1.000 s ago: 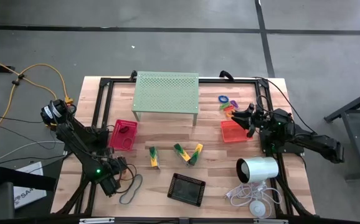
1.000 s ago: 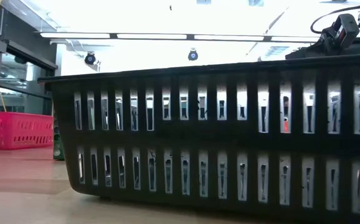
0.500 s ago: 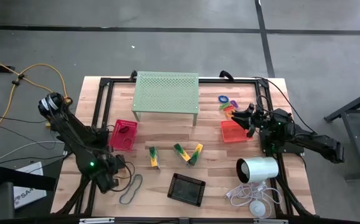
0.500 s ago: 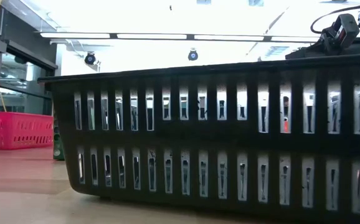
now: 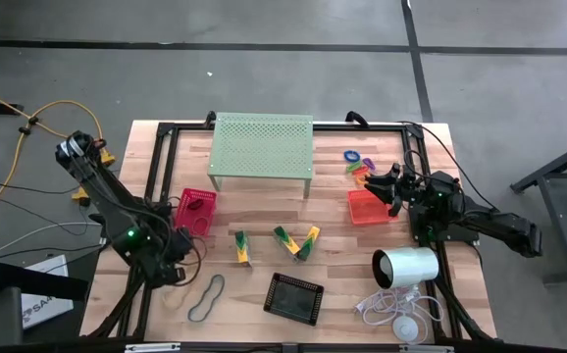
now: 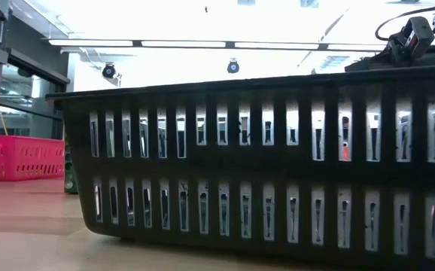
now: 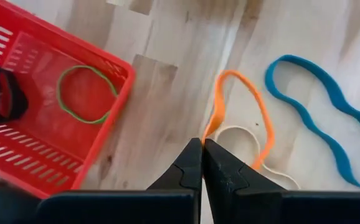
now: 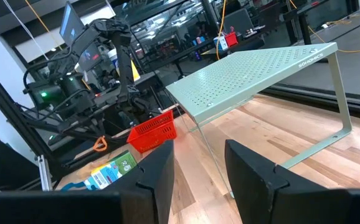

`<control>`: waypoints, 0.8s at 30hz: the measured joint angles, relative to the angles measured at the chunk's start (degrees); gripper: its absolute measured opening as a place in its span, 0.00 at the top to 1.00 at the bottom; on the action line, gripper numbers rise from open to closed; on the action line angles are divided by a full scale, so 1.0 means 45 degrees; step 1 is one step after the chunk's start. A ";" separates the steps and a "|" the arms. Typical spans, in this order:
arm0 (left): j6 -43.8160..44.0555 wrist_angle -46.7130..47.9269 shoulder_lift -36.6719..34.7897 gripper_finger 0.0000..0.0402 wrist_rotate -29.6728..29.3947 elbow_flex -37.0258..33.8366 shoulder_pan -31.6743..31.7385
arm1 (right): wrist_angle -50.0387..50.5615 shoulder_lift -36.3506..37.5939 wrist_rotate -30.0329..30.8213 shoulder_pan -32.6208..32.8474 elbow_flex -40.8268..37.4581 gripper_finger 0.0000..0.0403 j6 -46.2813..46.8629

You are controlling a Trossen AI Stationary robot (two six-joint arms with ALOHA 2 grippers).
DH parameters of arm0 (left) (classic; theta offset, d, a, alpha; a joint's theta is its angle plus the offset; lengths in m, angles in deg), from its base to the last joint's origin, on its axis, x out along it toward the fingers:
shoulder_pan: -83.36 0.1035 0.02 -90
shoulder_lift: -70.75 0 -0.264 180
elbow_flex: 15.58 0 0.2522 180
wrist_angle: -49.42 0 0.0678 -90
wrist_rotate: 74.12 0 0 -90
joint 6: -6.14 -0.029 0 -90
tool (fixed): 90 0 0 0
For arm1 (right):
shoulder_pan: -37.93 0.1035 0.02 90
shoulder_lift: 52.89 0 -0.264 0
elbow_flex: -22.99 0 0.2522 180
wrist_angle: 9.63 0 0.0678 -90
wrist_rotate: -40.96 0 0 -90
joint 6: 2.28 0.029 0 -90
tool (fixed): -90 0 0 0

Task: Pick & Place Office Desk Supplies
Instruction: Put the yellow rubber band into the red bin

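Supplies lie scattered over a wooden table (image 5: 254, 284) seen from above. Nearest the bottom of the frame sits a black tray (image 5: 294, 297), with a rubber-band loop (image 5: 206, 297) to its left. Just above the loop, at lower left, the left gripper (image 5: 178, 257) has its fingers closed on an orange rubber band; its wrist camera shows the band pinched in the closed tips over the wood, a blue loop (image 7: 320, 112) lying just beyond them. Beside that gripper is a red tray (image 5: 194, 212), which holds a thin green band (image 7: 85, 94) and a black ring (image 7: 4, 93). In the middle of the frame, three yellow-and-green clips (image 5: 298, 241) lie in a loose row. At right, the right gripper (image 5: 389, 183) hangs over an orange tray (image 5: 366, 208) with fingers apart, holding nothing. Farther up, small rings (image 5: 357, 162) cluster at upper right, and a pale green stand (image 5: 262, 145) spans the upper centre. A white cylinder (image 5: 406, 267) lies at lower right.
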 joint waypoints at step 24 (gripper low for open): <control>0.1387 0.3327 -0.0403 1.00 -0.0107 0.0000 0.4672 | 0.0003 -0.0002 0.0000 0.0005 0.0002 0.68 0.0005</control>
